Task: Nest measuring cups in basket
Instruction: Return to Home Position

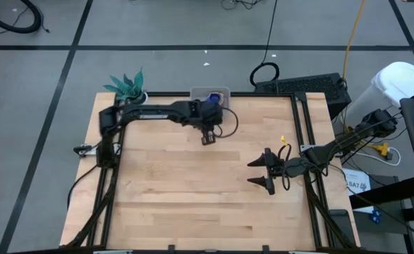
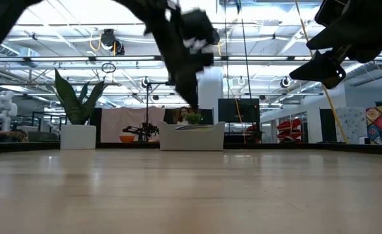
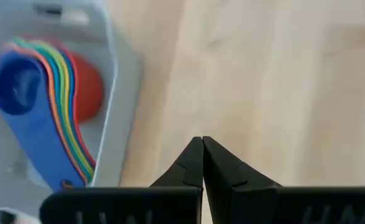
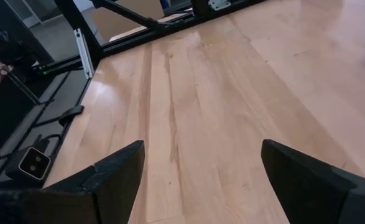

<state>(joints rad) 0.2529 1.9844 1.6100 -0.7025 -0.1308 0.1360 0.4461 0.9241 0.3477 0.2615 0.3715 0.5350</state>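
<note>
Your clenched, empty left pincer (image 1: 208, 140) hangs just beside the basket (image 3: 121, 74) of nested measuring cups (image 3: 39, 93): swing home low and you may knock it; right pincer (image 1: 250, 171) idles released.

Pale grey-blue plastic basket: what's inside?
Nested round plastic measuring cups: dark blue cup on top, red cup partly showing, coloured rims between. Inner bowls and the basket floor beneath them are covered.
</note>
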